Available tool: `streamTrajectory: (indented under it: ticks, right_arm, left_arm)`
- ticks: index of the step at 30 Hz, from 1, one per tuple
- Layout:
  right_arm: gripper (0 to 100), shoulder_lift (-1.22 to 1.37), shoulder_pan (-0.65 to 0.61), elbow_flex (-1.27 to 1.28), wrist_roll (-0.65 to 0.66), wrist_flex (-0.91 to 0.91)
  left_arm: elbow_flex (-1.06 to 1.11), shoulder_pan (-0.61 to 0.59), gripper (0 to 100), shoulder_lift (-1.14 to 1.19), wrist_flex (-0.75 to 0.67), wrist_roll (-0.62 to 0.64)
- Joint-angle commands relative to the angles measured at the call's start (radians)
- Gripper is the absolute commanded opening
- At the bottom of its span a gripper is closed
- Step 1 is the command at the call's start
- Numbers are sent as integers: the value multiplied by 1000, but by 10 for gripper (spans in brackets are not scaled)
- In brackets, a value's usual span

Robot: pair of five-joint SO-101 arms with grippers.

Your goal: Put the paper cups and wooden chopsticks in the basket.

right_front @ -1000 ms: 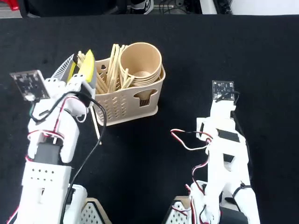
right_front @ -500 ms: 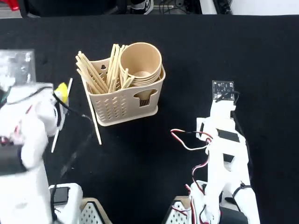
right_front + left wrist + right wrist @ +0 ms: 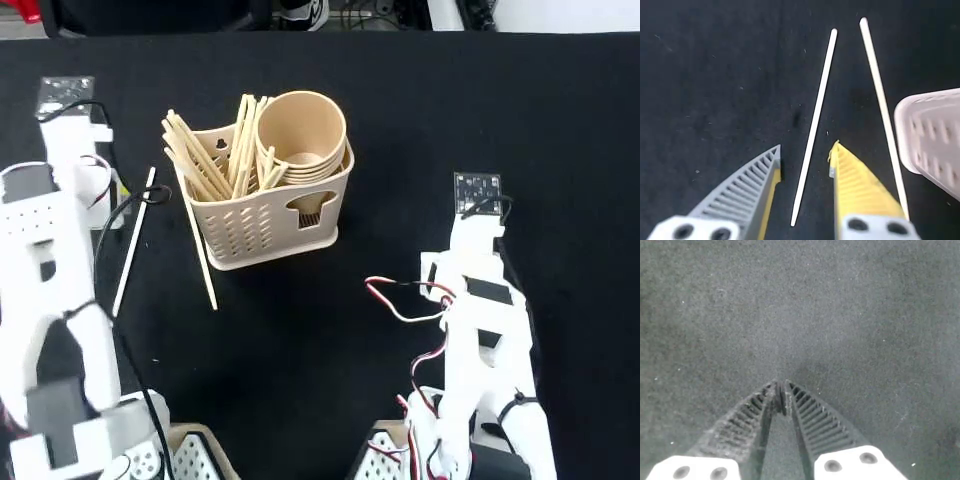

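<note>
The left pincer (image 3: 806, 146) is held apart and empty above the table (image 3: 715, 75), a loose chopstick (image 3: 814, 125) seen between its fingers (image 3: 755, 185); a second chopstick (image 3: 882, 110) lies just beside the basket (image 3: 930, 135), at its eight o'clock in the high view; cups (image 3: 300, 135) and more chopsticks (image 3: 205, 160) are stood inside; the right pincer (image 3: 780, 386) is pressed together, empty.

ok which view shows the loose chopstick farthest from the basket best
Left wrist view: the chopstick shows whole and close, between the tips of the open left gripper. The high view shows it small, beside the left arm.
</note>
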Motion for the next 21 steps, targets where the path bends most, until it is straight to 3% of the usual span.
streamTrajectory:
  ticks: [1,7,21]
  right_arm:
    - [21,-1,-9,-4,8,-15]
    - [21,-1,-9,-4,8,-15]
    - [21,-1,-9,-4,8,-15]
  left_arm:
    - [-45,8,166,104,-54,-5]
    - [-44,18,166,233,-110,-5]
    - [-44,65,166,502,-399,-5]
